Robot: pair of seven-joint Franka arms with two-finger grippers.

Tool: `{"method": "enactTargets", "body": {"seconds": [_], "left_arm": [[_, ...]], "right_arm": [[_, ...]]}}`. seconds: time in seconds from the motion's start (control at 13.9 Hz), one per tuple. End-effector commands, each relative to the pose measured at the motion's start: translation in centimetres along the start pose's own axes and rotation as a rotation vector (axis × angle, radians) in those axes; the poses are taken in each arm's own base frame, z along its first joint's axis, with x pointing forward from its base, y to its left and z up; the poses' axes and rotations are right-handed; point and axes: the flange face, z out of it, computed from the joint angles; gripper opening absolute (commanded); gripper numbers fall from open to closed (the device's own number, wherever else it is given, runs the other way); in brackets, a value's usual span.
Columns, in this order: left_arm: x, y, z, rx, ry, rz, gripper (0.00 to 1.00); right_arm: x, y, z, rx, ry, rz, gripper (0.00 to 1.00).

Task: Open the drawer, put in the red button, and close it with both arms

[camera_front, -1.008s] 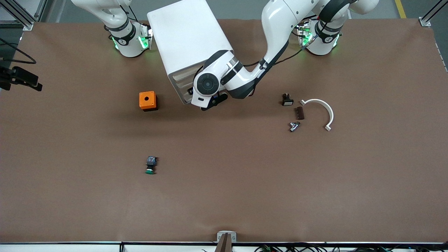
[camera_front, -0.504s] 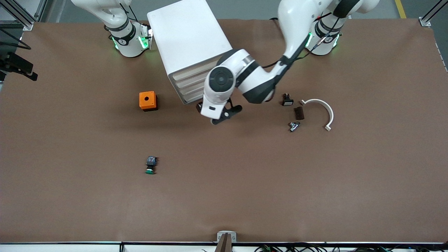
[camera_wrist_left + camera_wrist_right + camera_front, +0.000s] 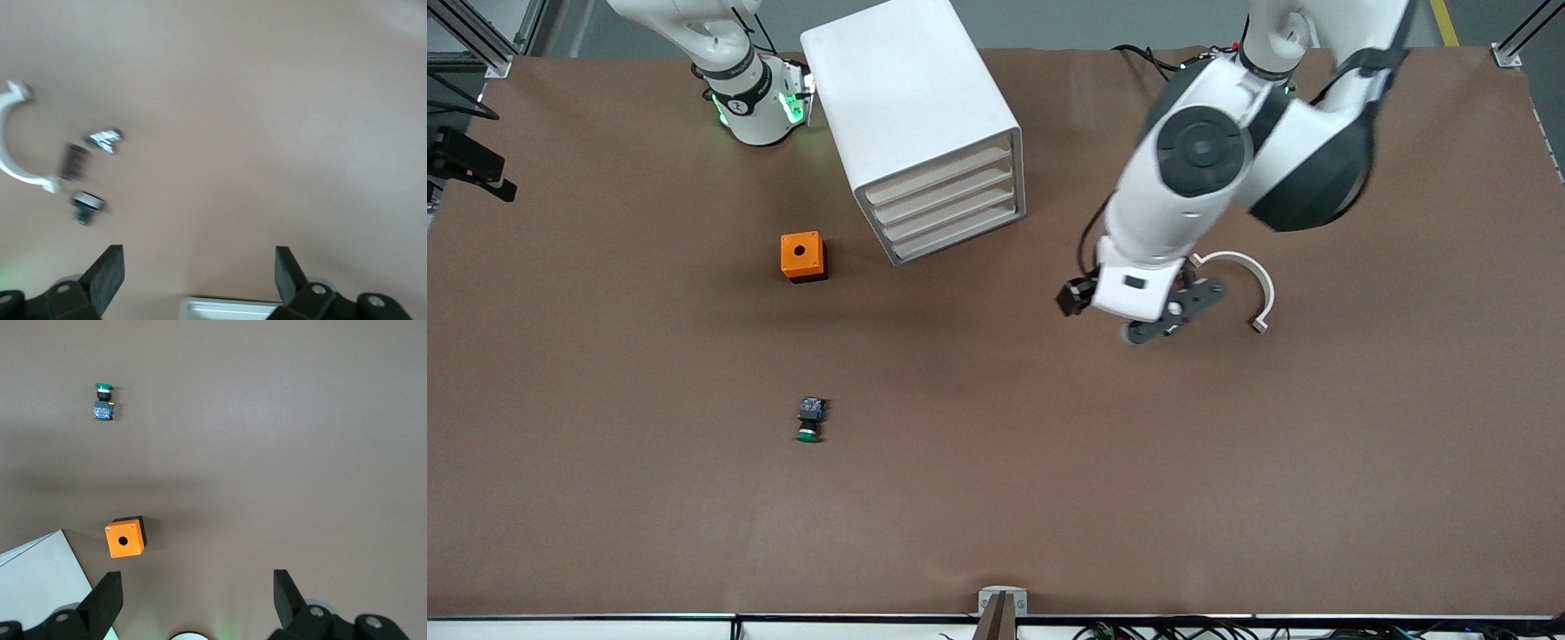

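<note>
No red button shows in any view. The white drawer cabinet (image 3: pixel 911 116) stands near the robots' bases, and its drawer fronts (image 3: pixel 951 209) all sit flush. Its corner shows in the right wrist view (image 3: pixel 33 580). My left gripper (image 3: pixel 1149 313) hangs in the air over the table beside a cluster of small parts. In the left wrist view (image 3: pixel 197 267) it is open and empty. My right gripper (image 3: pixel 195 590) is open and empty, high above the table near its own base. It shows at the left edge of the front view, and that arm waits.
A green-capped button (image 3: pixel 807 420) (image 3: pixel 102 401) lies nearer the front camera than the orange box (image 3: pixel 802 256) (image 3: pixel 125 538). Toward the left arm's end lie a white curved clamp (image 3: pixel 1249 283) (image 3: pixel 10 143), a metal fitting (image 3: pixel 103 139), a brown block (image 3: pixel 73 162) and a small black switch (image 3: pixel 87 203).
My left arm has swung away from the cabinet's drawer fronts toward its own end of the table and risen over the small parts. The right arm has not moved.
</note>
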Motion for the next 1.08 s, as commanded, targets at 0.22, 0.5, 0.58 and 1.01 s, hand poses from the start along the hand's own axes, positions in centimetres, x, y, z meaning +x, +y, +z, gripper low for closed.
{"method": "enactTargets", "body": {"seconds": [0.22,0.5,0.58,1.01], "left_arm": [[7.5,-12.1,-5.5,0.064,-0.026,0.151,1.00],[11.1,-18.2,-6.6,0.091,-0.054,0.213,1.00],[11.6,-19.7,-7.0,0.093,-0.062,0.233,1.00],[9.9,-27.6,-6.1,0.131,-0.074,0.365,1.00]], "right_arm": [[-0.7,-0.2,-0.2,-0.002,0.009,-0.018,1.00],[-0.5,0.0,-0.6,-0.005,0.033,-0.015,1.00],[-0.5,-0.2,-0.7,-0.005,0.035,-0.018,1.00],[-0.8,-2.5,-1.3,-0.013,0.039,-0.042,1.00]]}}
